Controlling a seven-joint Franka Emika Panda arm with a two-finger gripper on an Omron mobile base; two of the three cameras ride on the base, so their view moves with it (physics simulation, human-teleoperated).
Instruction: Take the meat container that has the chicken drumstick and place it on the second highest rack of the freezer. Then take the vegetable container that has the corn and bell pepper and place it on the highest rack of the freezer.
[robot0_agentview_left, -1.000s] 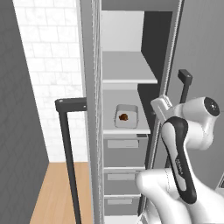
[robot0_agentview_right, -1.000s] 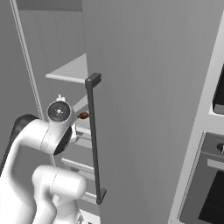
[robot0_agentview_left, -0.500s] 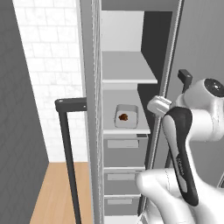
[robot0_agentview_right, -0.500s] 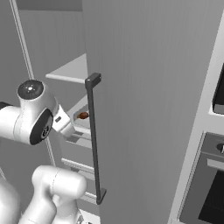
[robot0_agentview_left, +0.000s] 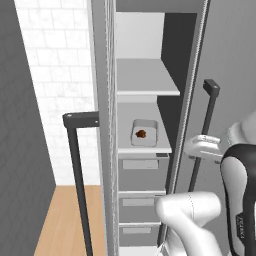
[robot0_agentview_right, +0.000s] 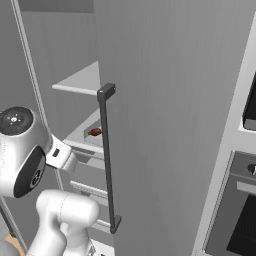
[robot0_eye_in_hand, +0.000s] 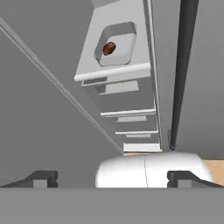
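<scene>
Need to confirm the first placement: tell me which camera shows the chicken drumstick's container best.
The hand view: the meat container lies fully visible on the second highest rack, the chicken drumstick inside. The left base view shows it smaller but whole. In the right base view the door handle partly hides it.

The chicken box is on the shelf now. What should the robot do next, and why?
Probably back away and turn to fetch the vegetable container: the white tray with the reddish-brown drumstick already sits on the lower light-grey shelf, the upper shelf holds nothing, and the open end effector carries nothing.
</scene>
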